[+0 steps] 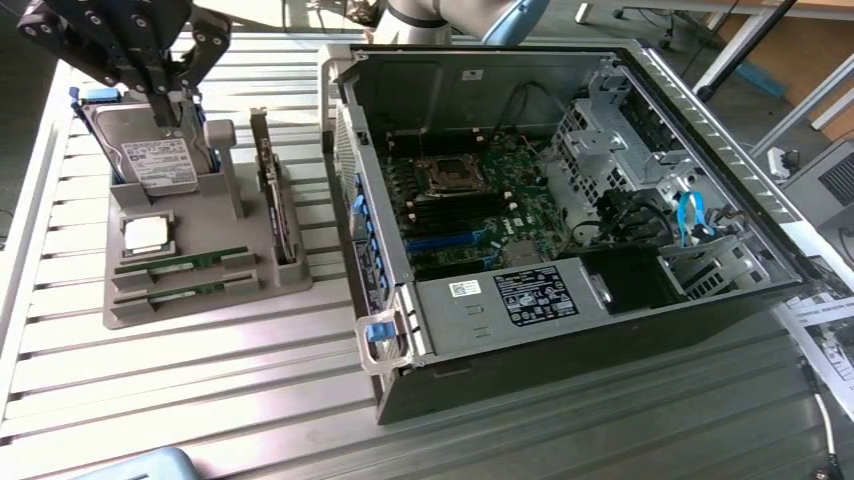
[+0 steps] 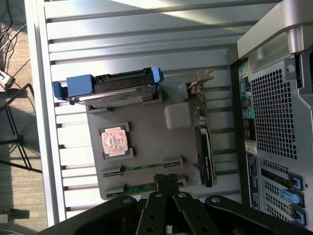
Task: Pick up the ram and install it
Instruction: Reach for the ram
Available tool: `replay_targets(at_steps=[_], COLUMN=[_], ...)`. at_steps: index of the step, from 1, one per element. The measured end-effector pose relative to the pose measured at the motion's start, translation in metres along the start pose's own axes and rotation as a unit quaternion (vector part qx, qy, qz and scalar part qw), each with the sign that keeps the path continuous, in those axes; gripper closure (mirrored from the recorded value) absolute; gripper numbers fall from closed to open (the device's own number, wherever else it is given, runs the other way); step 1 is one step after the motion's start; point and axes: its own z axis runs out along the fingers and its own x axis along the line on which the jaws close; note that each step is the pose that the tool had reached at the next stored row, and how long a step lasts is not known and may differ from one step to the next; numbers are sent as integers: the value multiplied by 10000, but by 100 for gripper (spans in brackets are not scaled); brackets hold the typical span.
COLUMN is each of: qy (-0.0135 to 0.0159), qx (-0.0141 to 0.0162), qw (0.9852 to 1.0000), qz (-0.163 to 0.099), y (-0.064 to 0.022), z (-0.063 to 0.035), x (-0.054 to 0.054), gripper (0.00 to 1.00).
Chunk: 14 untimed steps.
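Observation:
Two ram sticks lie in slots at the front of a grey holder (image 1: 200,250): one ram stick (image 1: 180,265) (image 2: 142,169) and a second ram stick (image 1: 180,292) (image 2: 139,188) beside it. Both are thin green boards lying on edge. My gripper (image 1: 170,122) (image 2: 167,179) hangs high above the holder with its black fingers pressed together and nothing between them. In the exterior view it hangs in front of the hard drive. In the wrist view its tips overlap the second stick. The open computer case (image 1: 561,330) shows its motherboard (image 1: 467,200).
On the holder stand a hard drive with blue rails (image 1: 154,150) (image 2: 117,88), a square silver CPU (image 1: 147,232) (image 2: 115,142) and an upright expansion card (image 1: 274,190) (image 2: 203,142). The case's rear panel (image 2: 274,122) is close beside the holder. Everything rests on a slatted metal table (image 1: 200,400).

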Motion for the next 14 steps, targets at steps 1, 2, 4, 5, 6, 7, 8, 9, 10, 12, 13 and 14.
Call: replay_targets(at_steps=[1, 2, 4, 5, 6, 7, 8, 9, 10, 12, 13, 14], qy=[0, 0, 0, 0, 0, 0, 0, 0, 0, 0, 0, 0], qx=[0, 0, 0, 0, 0, 0, 0, 0, 0, 0, 0, 0], qw=[10000, 10000, 10000, 10000, 10000, 10000, 10000, 10000, 10000, 10000, 10000, 10000], qz=[0, 0, 0, 0, 0, 0, 0, 0, 0, 0, 0, 0], y=[-1, -2, -5, -7, -9, -9, -9, -9, -9, -12, -17, -20], z=[-1, -1, -2, -2, -3, -2, -3, -3, -3, -3, -3, -3], x=[11, 23, 48, 70, 88, 87, 88, 88, 88, 88, 88, 87], gripper=[89, 89, 89, 89, 89, 89, 89, 89, 89, 89, 89, 89])
